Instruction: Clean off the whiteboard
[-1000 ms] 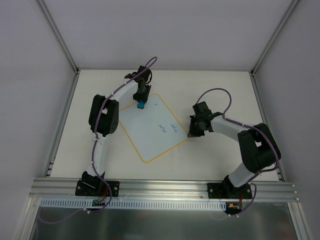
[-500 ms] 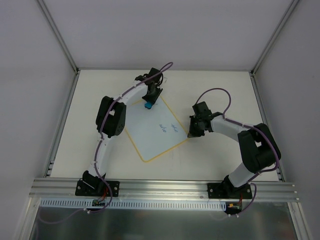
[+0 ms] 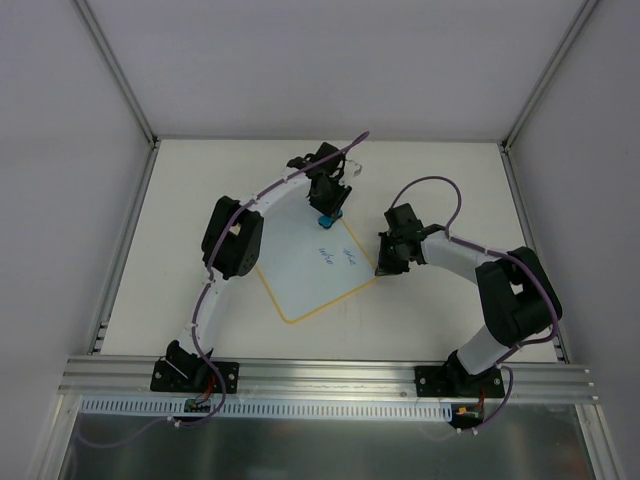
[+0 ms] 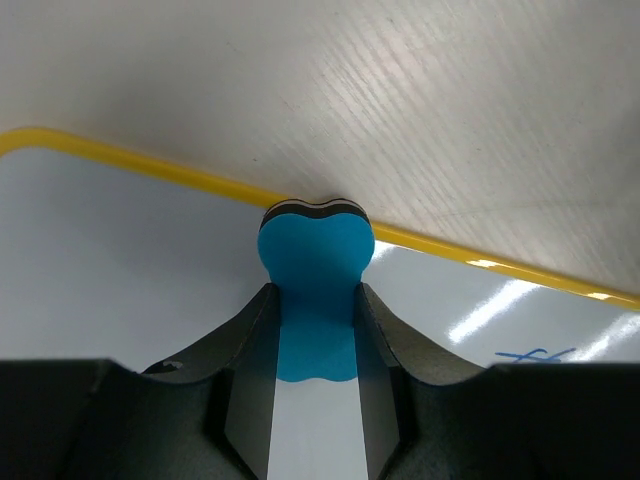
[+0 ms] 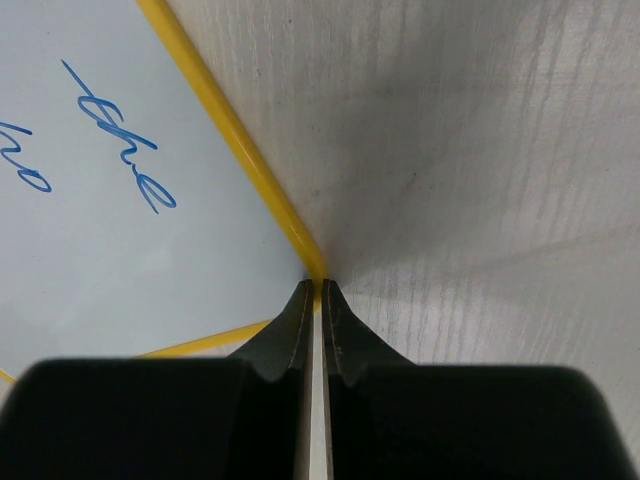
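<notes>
From above, a cream, matt table [image 3: 440,180] carries the whiteboard [image 3: 290,275], a flat, glossy pale rectangle with rounded corners and a thin yellow border [image 3: 268,288]. It lies skewed like a diamond between the two arms. Small dark handwriting [image 3: 336,255] sits on its right half. The left gripper [image 3: 328,212] hangs over the board's far edge, clamped on a small bright-blue eraser [image 3: 326,219]. The right gripper [image 3: 383,268] is down at the board's right corner.

In the left wrist view, the black angular fingers [image 4: 248,345] of the left gripper [image 4: 315,292] squeeze the eraser [image 4: 315,245]. It is a smooth blue block with a lobed, heart-like outline and a dark felt layer along its far side. It stands on the shiny whiteboard [image 4: 120,240], its far end touching the border [image 4: 150,165]. Beyond it lies finely grained table [image 4: 450,90].

In the right wrist view, the right gripper [image 5: 320,290] has its smooth black fingers [image 5: 290,340] drawn together, only a hairline slit between them. The tips meet the rounded corner of the border [image 5: 235,140]. They do not pinch it. Blue looping handwriting [image 5: 125,150] crosses the whiteboard [image 5: 100,270]; the faintly scuffed table [image 5: 480,150] fills the right.
</notes>
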Motion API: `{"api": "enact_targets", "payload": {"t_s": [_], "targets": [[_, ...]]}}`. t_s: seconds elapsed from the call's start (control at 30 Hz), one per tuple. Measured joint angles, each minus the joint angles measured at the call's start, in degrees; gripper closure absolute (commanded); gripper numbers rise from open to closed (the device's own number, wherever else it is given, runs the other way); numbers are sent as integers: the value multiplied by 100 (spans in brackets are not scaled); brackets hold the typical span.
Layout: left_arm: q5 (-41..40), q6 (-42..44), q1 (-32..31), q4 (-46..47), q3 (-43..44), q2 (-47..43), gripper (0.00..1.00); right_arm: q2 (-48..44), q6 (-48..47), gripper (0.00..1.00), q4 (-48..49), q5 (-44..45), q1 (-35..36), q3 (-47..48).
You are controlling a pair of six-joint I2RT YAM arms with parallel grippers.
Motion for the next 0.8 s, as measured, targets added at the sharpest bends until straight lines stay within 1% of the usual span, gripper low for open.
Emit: {"api": "enact_targets", "payload": {"t_s": [0.17, 0.3, 0.53, 0.67, 0.8], "targets": [[332, -195, -7, 208, -741, -424, 100, 2, -2, 100, -2, -2, 0, 4], [332, -409, -57, 205, -1419, -863, 100, 22, -2, 100, -31, -2, 2, 26], [-66, -809, -157, 210, -2378, -1504, 100, 66, 0, 100, -9, -50, 7, 55], [-466, -1067, -457, 267, -2809, -1790, 100, 70, 2, 100, 2, -55, 15, 55], [-730, -1447, -894, 367, -3211, -2050, 100, 70, 17, 100, 4, -55, 15, 55]]}}
